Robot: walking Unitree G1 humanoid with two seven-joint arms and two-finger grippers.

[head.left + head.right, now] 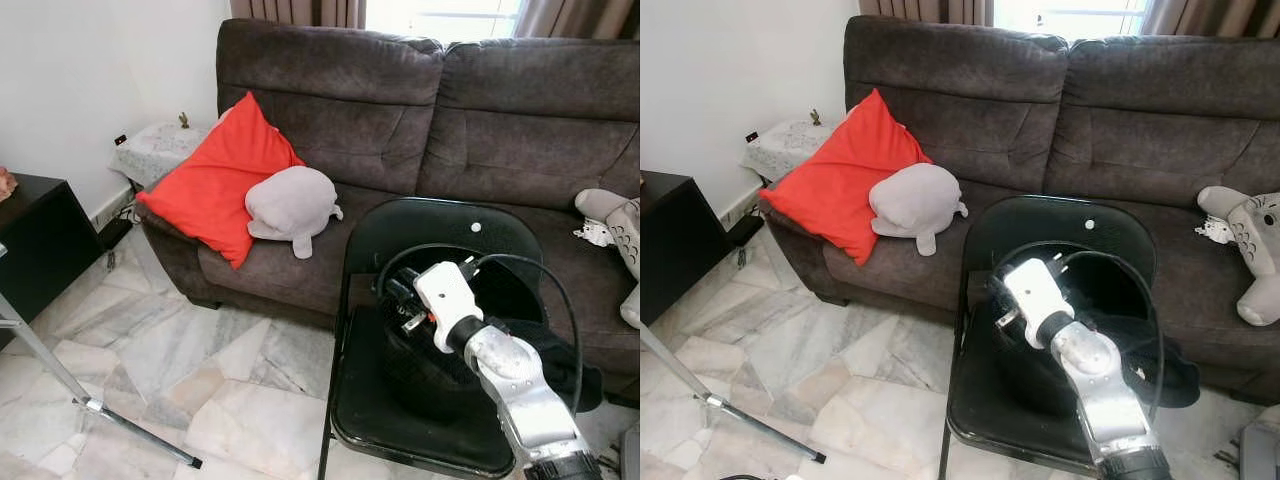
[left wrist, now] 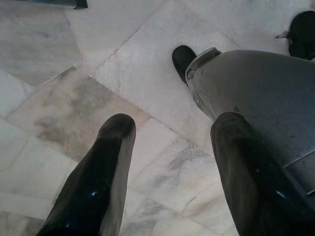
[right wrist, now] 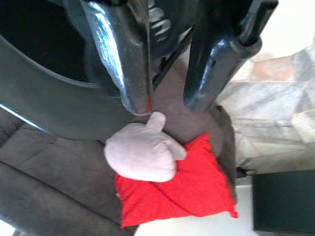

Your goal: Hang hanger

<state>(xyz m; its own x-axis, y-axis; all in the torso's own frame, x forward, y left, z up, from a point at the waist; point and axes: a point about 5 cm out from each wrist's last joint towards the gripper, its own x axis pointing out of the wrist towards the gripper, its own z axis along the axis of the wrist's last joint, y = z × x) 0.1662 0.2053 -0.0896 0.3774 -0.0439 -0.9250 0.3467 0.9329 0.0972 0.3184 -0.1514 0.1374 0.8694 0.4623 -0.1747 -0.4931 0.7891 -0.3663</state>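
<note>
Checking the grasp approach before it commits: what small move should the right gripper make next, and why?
Probably ease the right gripper over the black bucket on the chair seat. Its fingers are apart and hold nothing, hovering at the bucket's rim. Dark fabric lies on the seat, but no hanger can be made out yet.

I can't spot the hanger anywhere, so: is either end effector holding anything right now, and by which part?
Nothing is held. The left end effector hangs open over the floor; the right end effector is open by the black chair.
</note>
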